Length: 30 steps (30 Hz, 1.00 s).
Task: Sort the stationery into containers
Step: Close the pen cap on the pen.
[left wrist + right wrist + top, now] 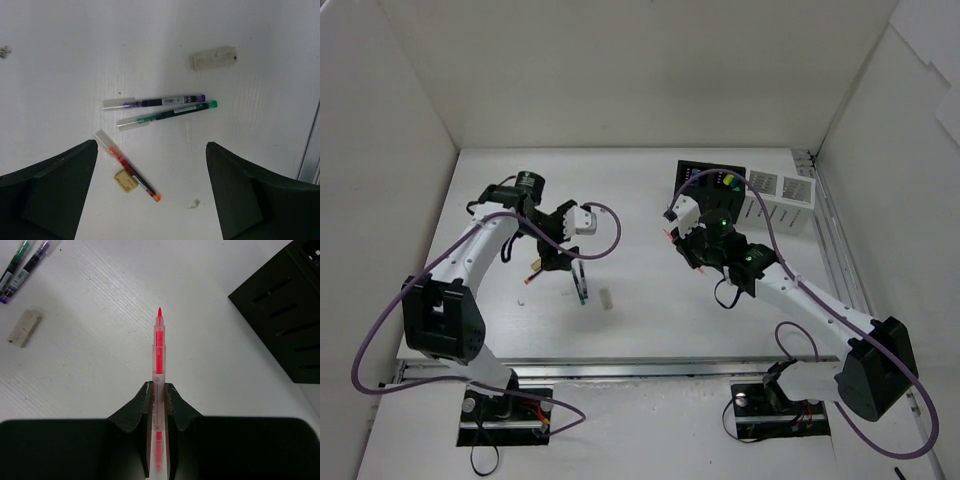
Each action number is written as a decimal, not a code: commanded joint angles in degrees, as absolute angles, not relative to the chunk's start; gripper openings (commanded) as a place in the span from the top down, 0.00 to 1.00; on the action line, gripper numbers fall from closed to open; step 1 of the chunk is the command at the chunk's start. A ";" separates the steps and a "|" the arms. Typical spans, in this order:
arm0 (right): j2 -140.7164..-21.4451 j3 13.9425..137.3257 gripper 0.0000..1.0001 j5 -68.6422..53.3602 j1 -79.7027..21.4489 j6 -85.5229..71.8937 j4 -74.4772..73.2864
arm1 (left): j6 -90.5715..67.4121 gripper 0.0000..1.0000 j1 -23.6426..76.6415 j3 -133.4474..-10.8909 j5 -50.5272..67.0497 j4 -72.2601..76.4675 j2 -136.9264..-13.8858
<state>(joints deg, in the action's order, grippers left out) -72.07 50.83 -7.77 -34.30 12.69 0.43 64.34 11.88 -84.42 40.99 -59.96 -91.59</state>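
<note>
My right gripper (158, 390) is shut on a thin red pen (159, 347), which points forward above the table. The black slotted box (292, 310) lies ahead to its right. In the top view this gripper (682, 242) hovers just in front of the black box (708, 188). My left gripper (151, 146) is open and empty above a red-orange pen (127, 167) and a small tan block (126, 180). A purple pen (155, 102) and a green pen (167, 115) lie side by side beyond it. A pale eraser (215, 57) lies farther off.
Two white perforated boxes (778, 200) stand right of the black box, which holds coloured highlighters (728, 182). The enclosure's white walls close in the back and sides. A metal rail (620, 368) runs along the near table edge.
</note>
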 commanded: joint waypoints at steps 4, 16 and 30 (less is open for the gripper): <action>-72.51 56.16 1.00 -2.20 -33.40 13.10 -2.11 | 60.48 0.14 13.18 -68.16 37.19 -47.03 -83.24; -73.12 57.66 1.00 -0.53 -34.10 11.34 -2.20 | 53.35 0.25 12.66 -49.40 34.98 -30.06 -79.00; -71.99 57.57 1.00 -0.26 -34.28 11.60 -2.20 | 52.21 0.54 13.62 -58.97 36.21 -36.30 -93.51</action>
